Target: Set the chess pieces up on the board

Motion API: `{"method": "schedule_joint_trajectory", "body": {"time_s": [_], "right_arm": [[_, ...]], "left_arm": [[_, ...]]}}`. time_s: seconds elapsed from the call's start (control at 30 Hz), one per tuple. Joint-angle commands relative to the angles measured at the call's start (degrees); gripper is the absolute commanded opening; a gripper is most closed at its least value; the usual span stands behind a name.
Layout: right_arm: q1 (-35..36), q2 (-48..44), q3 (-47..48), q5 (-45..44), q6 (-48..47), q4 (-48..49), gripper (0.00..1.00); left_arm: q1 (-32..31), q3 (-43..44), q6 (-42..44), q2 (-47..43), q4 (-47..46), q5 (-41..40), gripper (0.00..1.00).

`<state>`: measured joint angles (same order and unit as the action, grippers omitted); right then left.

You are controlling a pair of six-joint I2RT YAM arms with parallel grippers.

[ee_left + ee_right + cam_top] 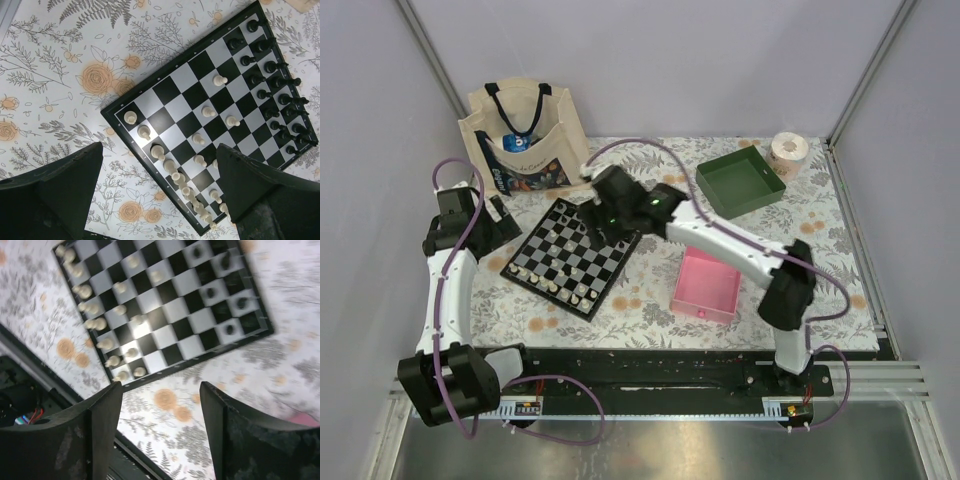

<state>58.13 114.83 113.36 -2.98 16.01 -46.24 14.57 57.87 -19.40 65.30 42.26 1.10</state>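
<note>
Left fingers (60, 195) and right fingers (250, 440) gape wide, both empty. On the desk (645, 300), the board (570, 262) lies toward 9 o'clock. Most cream chess pieces (552, 286) line its 7 o'clock edge, black ones its 1 o'clock edge.

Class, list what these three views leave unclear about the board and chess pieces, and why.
Top external: right gripper covers part of the board; chess pieces too small to identify.
Left wrist: left gripper finger hides some white pieces.
Right wrist: blur obscures piece types.
</note>
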Motion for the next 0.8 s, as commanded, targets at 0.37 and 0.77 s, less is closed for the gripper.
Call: {"method": "schedule_joint_trajectory", "body": {"time_s": [0.37,0.77], "right_arm": [[-18.22,-28.67,-13.4,-5.71,5.61,15.99,0.98],[-20.16,-41.79,-33.38,-2.73,6.75,27.17,0.95]], "left_arm": [[-17.98,5.06,3.58,2.98,1.42,-3.48,0.95],[-33.37,5.24,0.94,13.09,1.51,-6.02,0.7]]}}
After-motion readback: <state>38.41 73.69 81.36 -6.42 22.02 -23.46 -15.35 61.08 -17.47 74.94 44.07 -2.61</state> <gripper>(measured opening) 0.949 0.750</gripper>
